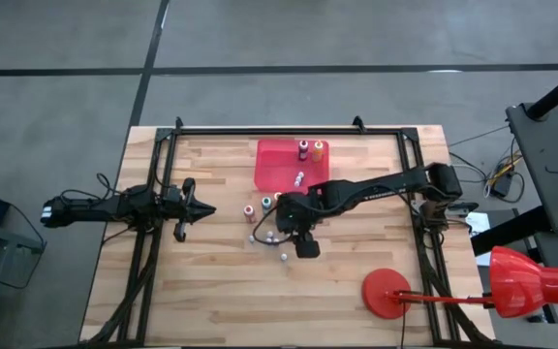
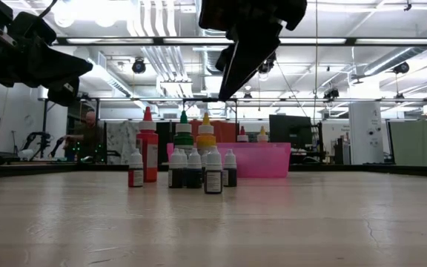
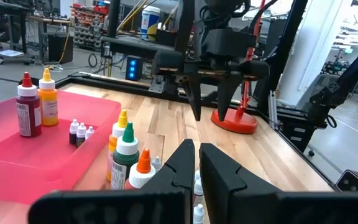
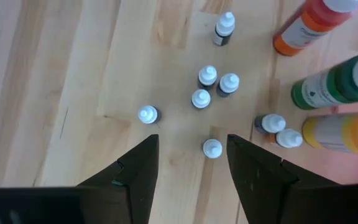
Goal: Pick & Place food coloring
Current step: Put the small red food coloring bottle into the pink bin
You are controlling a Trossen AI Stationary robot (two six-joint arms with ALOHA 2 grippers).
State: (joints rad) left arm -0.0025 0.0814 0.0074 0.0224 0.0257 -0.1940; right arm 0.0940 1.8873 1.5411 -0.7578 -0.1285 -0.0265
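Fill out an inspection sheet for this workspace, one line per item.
Surface: wooden table, bare boards inside a black frame.
Job's things: small bottles and three taller bottles stand clustered on the wood beside the red tray; two tall bottles and a few small ones stand in the tray.
Clutter: red round-based stand at the table's near right corner.
Grippers: right gripper hangs above the small bottles, jaws open, holding nothing; left gripper waits at the left of the table, jaws shut, empty.
Cables: loose wires off the table's right edge.
Surroundings: concrete floor; workshop with a person far behind.
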